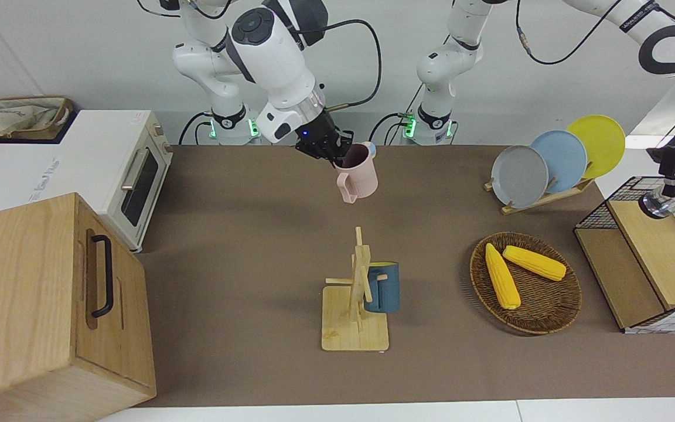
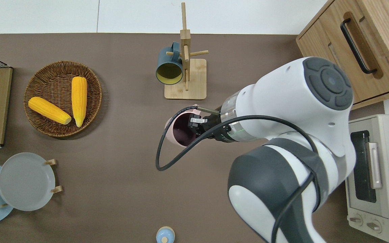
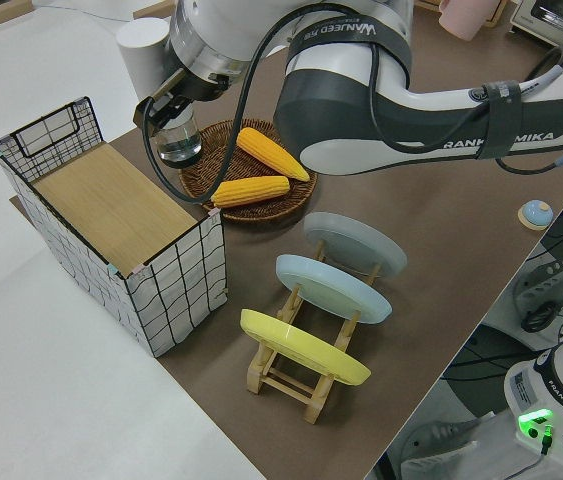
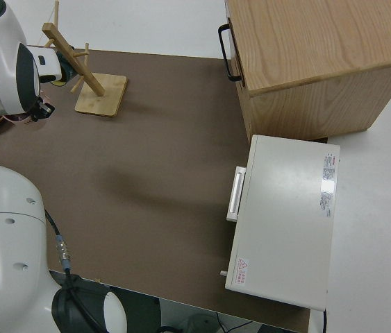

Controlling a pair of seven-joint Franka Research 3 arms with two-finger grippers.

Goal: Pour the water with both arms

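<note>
Front: right gripper (image 1: 330, 153) has its jaws clamped on the rim of the pink mug (image 1: 358, 176), held in the air, roughly upright, handle hanging low. Left gripper (image 1: 665, 176) is up at the left arm's end, over the wire crate (image 1: 636, 234), holding a white container with a clear end.

Overhead: the mug (image 2: 180, 130) is over bare worktop (image 2: 130, 175) mid-table, nearer the robots than the mug rack (image 2: 185, 72) with its blue mug (image 2: 169, 66). Mug mouth faces up, dark inside; can't tell if there's water in it.

Left side: jaws held open around the container's middle, container over the crate edge near the corn basket (image 3: 251, 170).

Right side: adds little; the mug is mostly hidden by the arm.

Advice: bring both vessels together over open worktop, keep the mug level in transit, get its lip just over the container's mouth before tilting, tilt slowly. A rim pinch is a weak grip, so avoid jerks.
</note>
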